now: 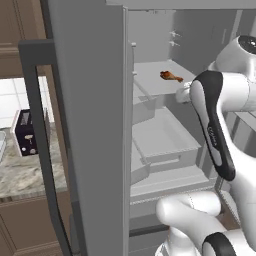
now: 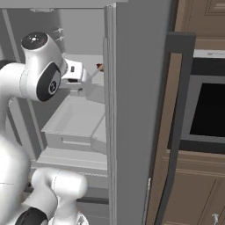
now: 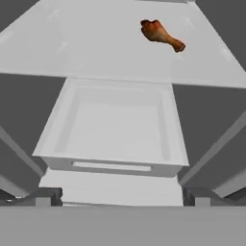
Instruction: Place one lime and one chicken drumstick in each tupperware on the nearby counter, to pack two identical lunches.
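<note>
Gripper [image 3: 123,198] open and empty inside the open fridge, drumstick [image 3: 161,34] on the shelf [image 3: 96,53] ahead.

Drumstick lies alone on the white shelf, toward its right side in the hand view, thick end to the left and bone end to the right; in the left base view it shows as a small brown shape [image 1: 170,76] on that shelf, just beyond the arm's wrist. Gripper fingers stand wide apart, clear of the drumstick and touching nothing, poised over a white drawer [image 3: 113,129] that sits below the shelf. Fridge door [image 1: 85,130] stands open to the left of the arm. Counter [image 1: 25,172] of mottled stone lies left of the fridge, with a toaster [image 1: 25,132] on it and brown cabinets below.
</note>
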Robot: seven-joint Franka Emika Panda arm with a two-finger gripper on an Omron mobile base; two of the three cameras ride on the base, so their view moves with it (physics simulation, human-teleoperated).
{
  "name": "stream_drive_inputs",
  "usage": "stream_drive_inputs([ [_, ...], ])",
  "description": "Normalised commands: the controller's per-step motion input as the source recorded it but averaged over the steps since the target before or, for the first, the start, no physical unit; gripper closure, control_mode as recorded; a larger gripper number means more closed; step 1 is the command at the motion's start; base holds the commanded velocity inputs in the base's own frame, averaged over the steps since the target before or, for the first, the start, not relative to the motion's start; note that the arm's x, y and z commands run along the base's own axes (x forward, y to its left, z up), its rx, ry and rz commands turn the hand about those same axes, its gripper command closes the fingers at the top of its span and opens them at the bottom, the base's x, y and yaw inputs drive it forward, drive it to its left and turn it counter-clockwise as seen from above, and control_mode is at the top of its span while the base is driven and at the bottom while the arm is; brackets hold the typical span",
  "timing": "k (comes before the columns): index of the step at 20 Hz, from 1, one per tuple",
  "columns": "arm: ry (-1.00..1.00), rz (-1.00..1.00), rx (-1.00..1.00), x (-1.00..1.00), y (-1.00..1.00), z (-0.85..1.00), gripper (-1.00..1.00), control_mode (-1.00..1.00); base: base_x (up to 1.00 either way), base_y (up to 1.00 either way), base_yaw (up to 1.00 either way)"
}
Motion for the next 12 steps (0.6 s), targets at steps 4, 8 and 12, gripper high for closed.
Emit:
stream_drive_inputs([
  [4,0.00,0.01,0.00,0.78,0.00,0.00,-1.00,-1.00,0.00,0.00,0.00],
  [8,0.03,0.00,0.00,0.67,-0.03,0.00,-1.00,-1.00,0.00,0.00,0.00],
  [12,0.01,0.00,0.00,0.57,-0.01,0.00,-1.00,-1.00,0.00,0.00,0.00],
])
